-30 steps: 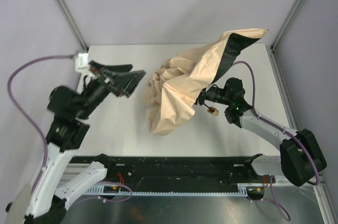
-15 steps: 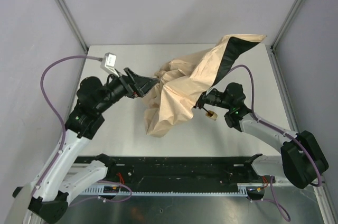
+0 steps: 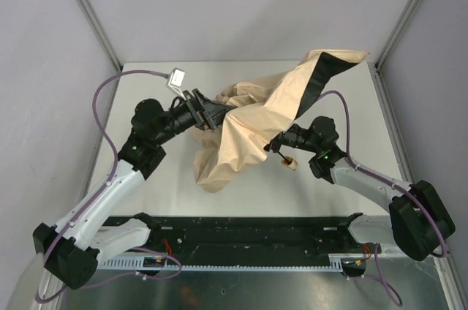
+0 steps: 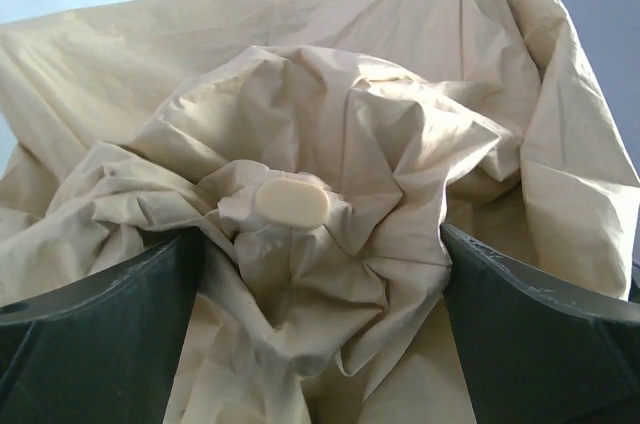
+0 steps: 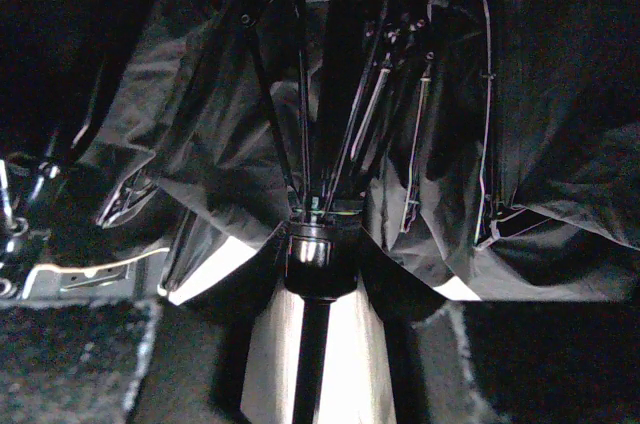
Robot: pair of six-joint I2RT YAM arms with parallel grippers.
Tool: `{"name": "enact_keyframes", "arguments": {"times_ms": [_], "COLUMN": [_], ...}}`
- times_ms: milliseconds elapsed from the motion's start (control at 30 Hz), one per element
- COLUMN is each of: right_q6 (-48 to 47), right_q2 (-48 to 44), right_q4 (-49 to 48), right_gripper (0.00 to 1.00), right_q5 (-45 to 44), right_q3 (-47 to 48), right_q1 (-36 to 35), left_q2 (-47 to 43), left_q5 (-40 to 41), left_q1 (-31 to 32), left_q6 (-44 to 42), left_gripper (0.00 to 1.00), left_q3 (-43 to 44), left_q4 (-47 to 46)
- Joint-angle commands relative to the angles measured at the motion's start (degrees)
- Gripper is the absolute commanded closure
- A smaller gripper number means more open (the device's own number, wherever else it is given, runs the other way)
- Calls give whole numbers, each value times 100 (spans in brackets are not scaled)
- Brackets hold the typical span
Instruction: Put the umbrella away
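Our right fingers (image 3: 278,142) grip the umbrella (image 3: 248,127) by its shaft (image 5: 310,344); if our wide-open left fingers (image 4: 90,344) close beside its cap (image 4: 292,202), they may pinch only loose fabric (image 4: 400,144).

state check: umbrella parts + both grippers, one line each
umbrella: canopy collapsed and crumpled, not wrapped or strapped.
top cap: exposed, sitting between the open left jaws, not pinched.
ribs: loosely splayed around the shaft.
handle: free, just outside the right grip.
left gripper: open, jaws either side of the canopy top.
right gripper: shut on the shaft near the handle.
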State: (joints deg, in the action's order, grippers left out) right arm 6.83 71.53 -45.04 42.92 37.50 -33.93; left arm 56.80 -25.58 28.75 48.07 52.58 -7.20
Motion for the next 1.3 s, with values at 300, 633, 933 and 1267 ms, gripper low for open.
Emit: {"name": "enact_keyframes", "arguments": {"times_ms": [300, 633, 933, 1267], "right_q6": [-365, 614, 1474, 1898], "right_q2": [-392, -1142, -3043, -2134], "right_q4": [398, 2822, 3778, 2809], "right_gripper": [100, 24, 6, 1], "right_q5": [-497, -3012, -3583, -4488], "right_q3": [96, -115, -721, -724], "right_q1": [-582, -953, -1453, -1921], "left_q2": [259, -860, -1272, -1138], "left_q5": [-379, 801, 2096, 1730], "left_q1": [249, -111, -185, -334], "left_q6": [-566, -1379, -1968, -1058], "left_gripper": [78, 100, 100, 100], "left_q3": [142, -249, -505, -210], "left_q4": [-899, -1059, -918, -940]}}
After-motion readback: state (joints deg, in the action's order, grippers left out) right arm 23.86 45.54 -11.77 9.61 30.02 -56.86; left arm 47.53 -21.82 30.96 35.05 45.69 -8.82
